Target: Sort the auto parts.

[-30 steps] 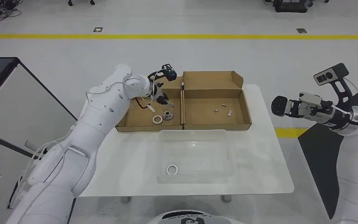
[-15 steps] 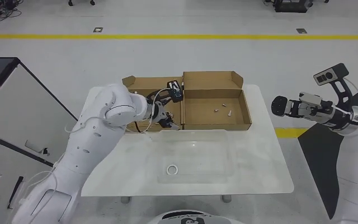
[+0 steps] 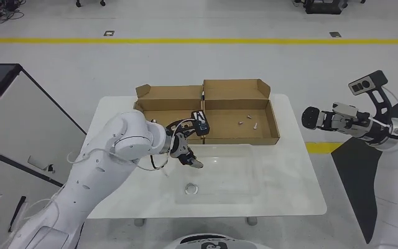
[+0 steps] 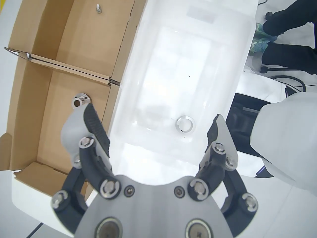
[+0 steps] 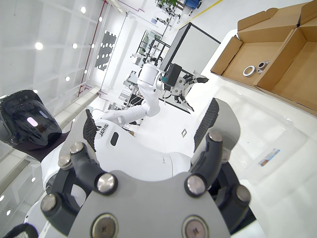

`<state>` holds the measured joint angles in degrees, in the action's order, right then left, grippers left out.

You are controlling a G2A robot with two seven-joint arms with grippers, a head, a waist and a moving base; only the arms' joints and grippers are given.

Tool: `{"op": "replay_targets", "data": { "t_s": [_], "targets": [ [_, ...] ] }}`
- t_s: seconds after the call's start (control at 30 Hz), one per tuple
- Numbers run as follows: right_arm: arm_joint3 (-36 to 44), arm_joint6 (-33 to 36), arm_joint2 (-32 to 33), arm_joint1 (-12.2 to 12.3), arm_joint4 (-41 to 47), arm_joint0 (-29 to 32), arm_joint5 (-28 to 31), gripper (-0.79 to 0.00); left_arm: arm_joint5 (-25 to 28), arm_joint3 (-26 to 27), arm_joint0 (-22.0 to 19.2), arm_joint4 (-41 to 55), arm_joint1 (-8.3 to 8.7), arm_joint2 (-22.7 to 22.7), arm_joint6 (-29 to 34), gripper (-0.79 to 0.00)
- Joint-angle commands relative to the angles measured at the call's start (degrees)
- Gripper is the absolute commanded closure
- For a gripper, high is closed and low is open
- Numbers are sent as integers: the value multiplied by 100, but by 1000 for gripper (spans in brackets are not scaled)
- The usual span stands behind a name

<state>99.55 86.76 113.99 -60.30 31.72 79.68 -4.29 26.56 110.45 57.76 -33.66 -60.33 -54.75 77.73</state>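
In the top view the left gripper [image 3: 189, 160] hangs just left of the frame's centre, over the upper-left corner of the clear bin [image 3: 236, 180]. It is aimed toward the lower right. Its own wrist view shows its fingers wide apart with nothing between them.

The bin's long axis runs left to right across the frame. A metal ring [image 3: 191, 187] lies flat on the bin's floor at the lower left, hole facing up.

Above the bin sits the two-part cardboard box [image 3: 236, 90], also long from left to right. Its right compartment holds three bolts [image 3: 249, 116] lying on their sides. The longest bolt [image 3: 255, 125] lies aslant (which end carries the head is too small to tell here). The left compartment is partly covered by the arm. It holds a flanged hub [image 4: 79, 100] standing with its bore upward, and the right wrist view shows a second ring [image 5: 249, 71] lying flat just beside the hub.

The right gripper [image 3: 309, 117] is at the right edge of the frame, off the table [image 3: 292, 180], its fingers spread and empty.
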Motion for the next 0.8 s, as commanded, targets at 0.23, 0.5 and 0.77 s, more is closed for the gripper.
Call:
{"op": "replay_targets", "data": {
  "t_s": [0.23, 0.5, 0.77],
  "targets": [
    [0, 0, 0, 0, 0, 0, 0, -785, 29, 37, 3, -22, -1, 22, -29, -785],
    [0, 0, 0, 0, 0, 0, 0, -785, 87, 296, -700, -349, 82, 1528, -87, -785],
    [0, 0, 0, 0, 0, 0, 0, -785, -129, 63, -2183, -55, 67, 3264, 129, -785]
  ]
}}
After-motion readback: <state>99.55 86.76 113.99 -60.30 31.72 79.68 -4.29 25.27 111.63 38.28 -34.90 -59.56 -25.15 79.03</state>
